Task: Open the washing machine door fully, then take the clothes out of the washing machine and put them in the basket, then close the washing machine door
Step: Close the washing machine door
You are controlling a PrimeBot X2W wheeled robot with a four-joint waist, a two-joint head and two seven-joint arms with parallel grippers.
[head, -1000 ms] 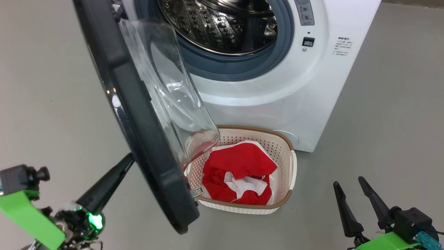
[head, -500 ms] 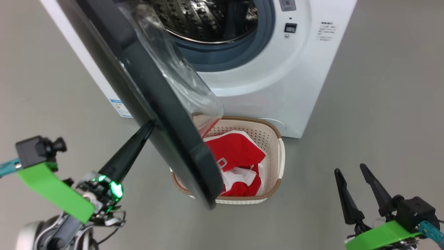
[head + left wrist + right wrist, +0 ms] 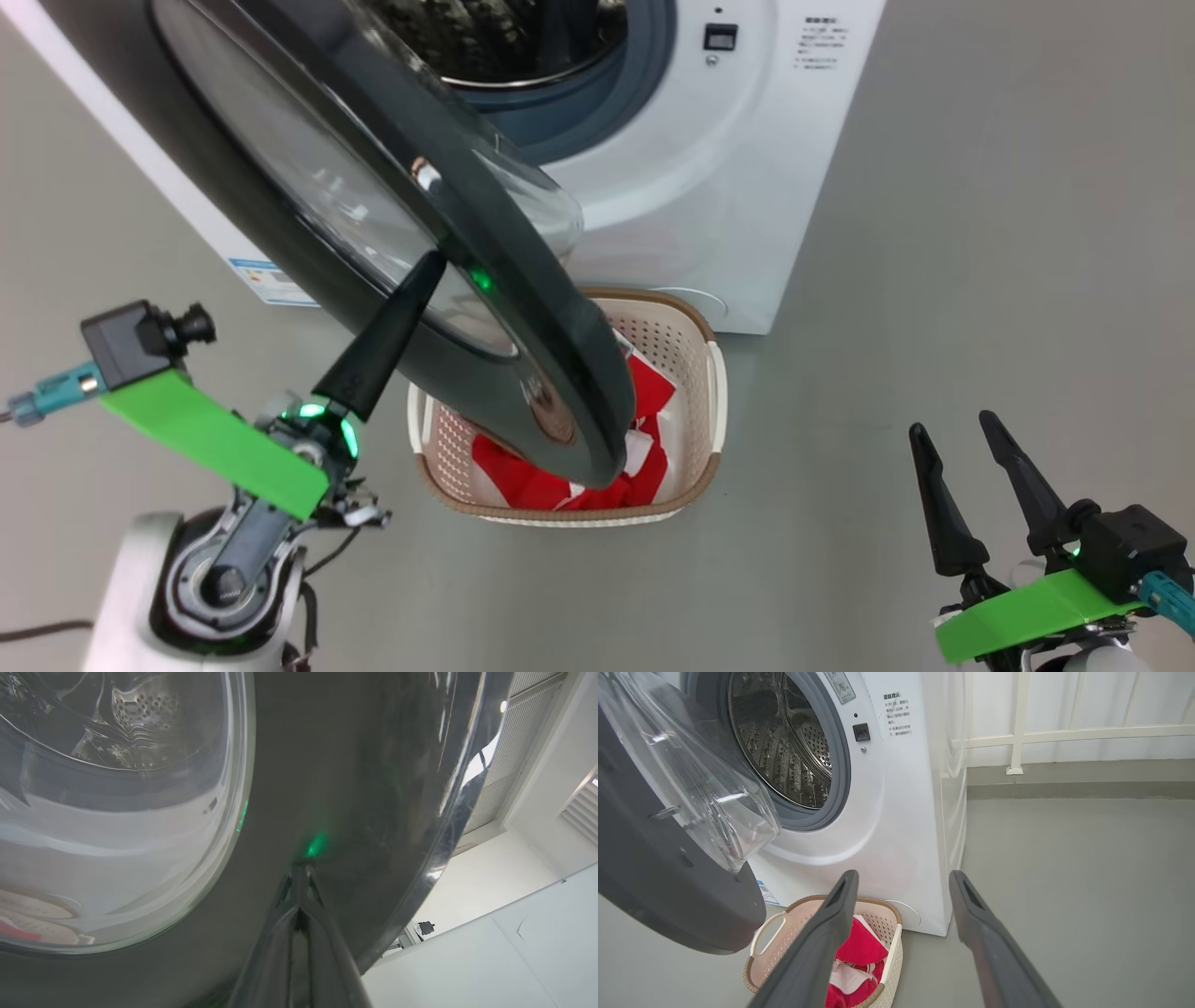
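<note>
— Start with what's closest to us. What are the hands doing?

— The right hand (image 3: pixel 954 425) hangs low over the floor (image 3: pixel 934 280) with its fingers spread wide and nothing between them, well apart from everything. The left hand (image 3: pixel 431 263) is pinched shut, also holding nothing. Its tip is pressed against the glossy outer face of the washing machine door (image 3: pixel 541 308), near where the black rim meets the glass.

— And the laundry?

— The clothes (image 3: pixel 523 481), red with white, lie in the basket (image 3: pixel 717 401). It sits on the floor just in front of the washing machine (image 3: pixel 691 187), partly under the half-swung door.

— Anything left inside?

— The part of the drum (image 3: pixel 784 751) I can see looks bare, though the door hides some of it.

— So it's on the last step?

— I'd say so: closing the door. The next move calls for a steady push along the door's arc until the latch catches. That shiny face could let the tip slide, so the contact wants to stay square.
</note>
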